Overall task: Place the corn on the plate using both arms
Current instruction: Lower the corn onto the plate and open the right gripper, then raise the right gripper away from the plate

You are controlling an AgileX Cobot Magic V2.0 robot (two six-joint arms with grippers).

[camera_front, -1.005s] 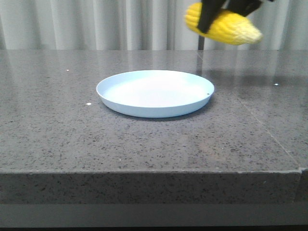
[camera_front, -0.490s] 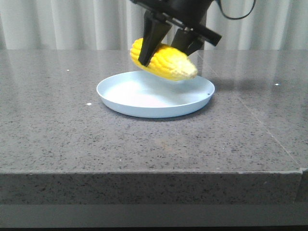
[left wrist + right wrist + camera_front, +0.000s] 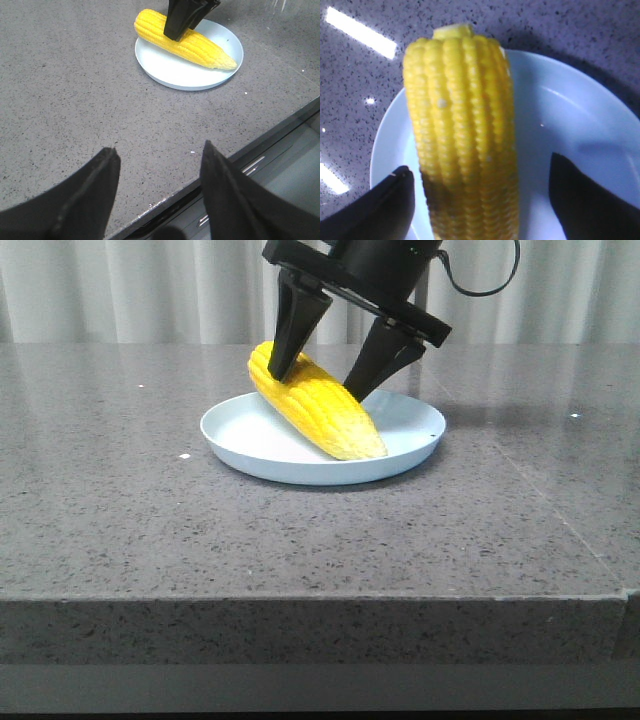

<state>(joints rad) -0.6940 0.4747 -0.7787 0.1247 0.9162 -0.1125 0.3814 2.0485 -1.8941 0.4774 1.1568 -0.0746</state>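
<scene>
Yellow corn (image 3: 314,409) lying slantwise in the pale blue plate (image 3: 236,436) near the middle of the grey tabletop (image 3: 120,510), thick end over the plate's far-left rim. Right gripper (image 3: 322,374) above it, fingers spread wide apart either side, gripping nothing. Left gripper (image 3: 157,155) near the tabletop's front edge, open and empty.

Front camera faces low; both wrist cameras share the plate (image 3: 240,445).

No readable text, label, brand, number or sign anywhere in these views
</scene>
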